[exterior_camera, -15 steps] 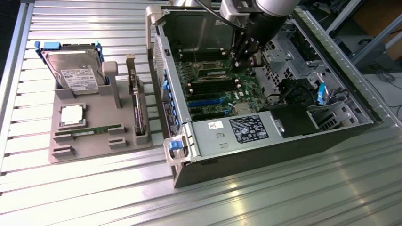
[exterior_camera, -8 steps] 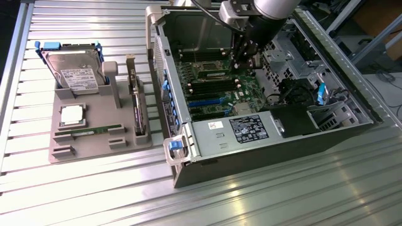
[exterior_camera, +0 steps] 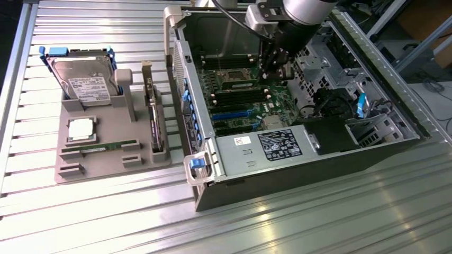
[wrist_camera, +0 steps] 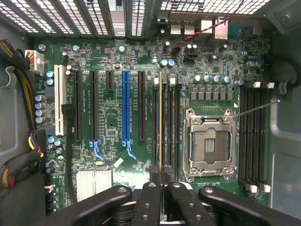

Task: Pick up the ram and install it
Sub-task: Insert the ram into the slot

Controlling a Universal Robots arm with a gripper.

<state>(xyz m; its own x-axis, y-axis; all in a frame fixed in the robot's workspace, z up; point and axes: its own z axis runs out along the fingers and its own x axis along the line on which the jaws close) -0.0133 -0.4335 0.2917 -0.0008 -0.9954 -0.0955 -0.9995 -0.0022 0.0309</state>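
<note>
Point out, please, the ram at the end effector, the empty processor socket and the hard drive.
ram point(wrist_camera: 161, 117), wrist view, thin edge.
processor socket point(wrist_camera: 208, 143), wrist view, centre.
hard drive point(exterior_camera: 88, 87), exterior view, label.

Bench point(exterior_camera: 318, 222) of ribbed bare metal, bright and reflective. Tray point(exterior_camera: 106, 169) of smooth matt grey plastic. Computer case point(exterior_camera: 282, 185) of dark, dull metal. Glossy green motherboard point(wrist_camera: 113, 141) with a shiny metal socket frame point(wrist_camera: 209, 141). Tool point(wrist_camera: 162, 172) in matt black plastic. Ram point(wrist_camera: 161, 117), a thin green circuit board.
</note>
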